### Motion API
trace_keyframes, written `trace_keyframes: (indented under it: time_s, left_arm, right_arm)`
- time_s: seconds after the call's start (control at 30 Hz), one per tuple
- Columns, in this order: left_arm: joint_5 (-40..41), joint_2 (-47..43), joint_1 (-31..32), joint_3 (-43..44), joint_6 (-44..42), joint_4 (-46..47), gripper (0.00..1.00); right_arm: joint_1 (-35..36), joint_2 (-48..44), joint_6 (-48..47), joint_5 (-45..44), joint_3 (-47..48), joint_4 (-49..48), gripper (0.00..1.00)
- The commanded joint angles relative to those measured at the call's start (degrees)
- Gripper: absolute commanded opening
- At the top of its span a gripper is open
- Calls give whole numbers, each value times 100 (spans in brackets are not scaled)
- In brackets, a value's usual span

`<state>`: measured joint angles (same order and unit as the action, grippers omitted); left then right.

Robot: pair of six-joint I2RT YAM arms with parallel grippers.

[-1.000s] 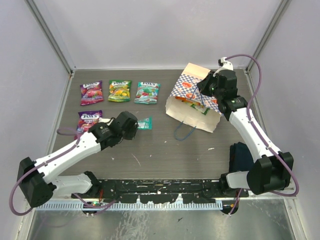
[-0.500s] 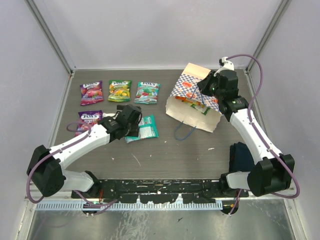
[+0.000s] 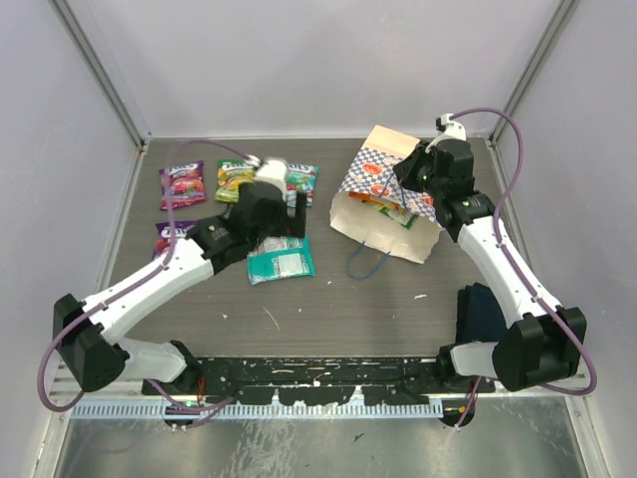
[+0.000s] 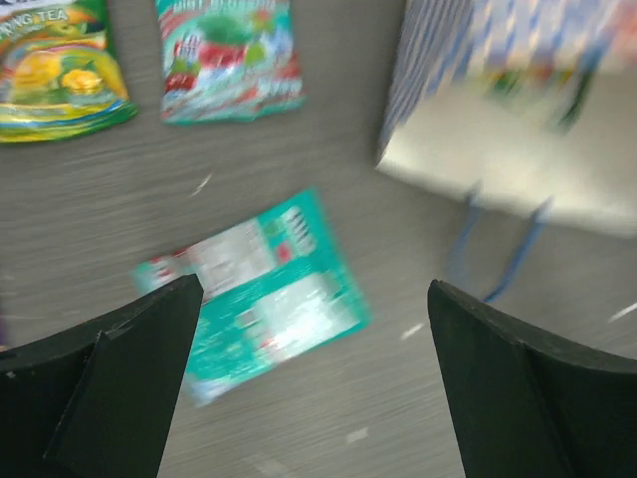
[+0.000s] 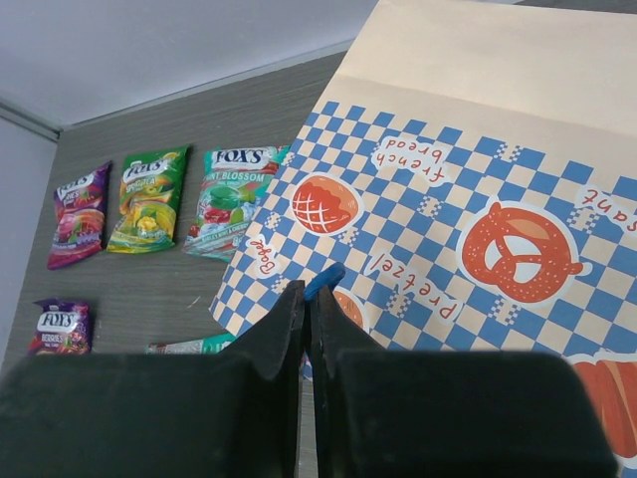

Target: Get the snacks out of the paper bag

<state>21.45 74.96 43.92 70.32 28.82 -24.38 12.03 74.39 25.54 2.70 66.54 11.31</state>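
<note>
The paper bag (image 3: 383, 204) lies on its side at the back right, its mouth toward the front. My right gripper (image 3: 413, 171) is shut on its upper blue cord handle (image 5: 326, 279). The other handle (image 3: 366, 262) rests on the table. A teal snack (image 3: 281, 261) lies face down on the table, also in the left wrist view (image 4: 264, 294). My left gripper (image 3: 297, 202) hovers open above it with nothing between its fingers (image 4: 314, 291). Purple (image 3: 182, 184), green (image 3: 235, 177) and teal (image 3: 303, 179) snacks lie in a back row. Another purple one (image 3: 169, 234) is partly hidden by the left arm.
A dark blue cloth (image 3: 483, 314) lies at the near right beside the right arm's base. Grey walls with metal posts close in the table on three sides. The left wrist view is motion-blurred.
My left gripper opened and let the teal snack go onto the table, then rose and swung back and right toward the bag. The right arm and the bag stayed still.
</note>
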Motion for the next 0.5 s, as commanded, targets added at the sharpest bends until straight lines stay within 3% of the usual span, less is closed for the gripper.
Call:
trace_keyframes:
  time_s: [0.0, 0.03, 0.1, 0.17, 0.3, 0.47]
  left_arm:
    - [866, 204, 840, -743, -3920, -1137, 98]
    - [1501, 412, 1046, -879, -4206, -1268, 98]
    - [1853, 898, 1197, -909, -4415, -1586, 98]
    - [1707, 1122, 1240, -898, -4458, -1536, 98]
    - [960, 824, 1467, -1206, -4720, -379, 98]
    - [691, 882, 1684, -1325, -5007, 312, 98]
  right_arm:
    - [27, -107, -39, 31, 236, -252, 1]
    - [21, -82, 14, 116, 222, -304, 1]
    - [22, -22, 63, 256, 200, -371, 1]
    - [24, 22, 40, 285, 193, -361, 1]
    - [27, -3, -77, 152, 153, -317, 1]
    - [22, 33, -104, 142, 125, -318, 1]
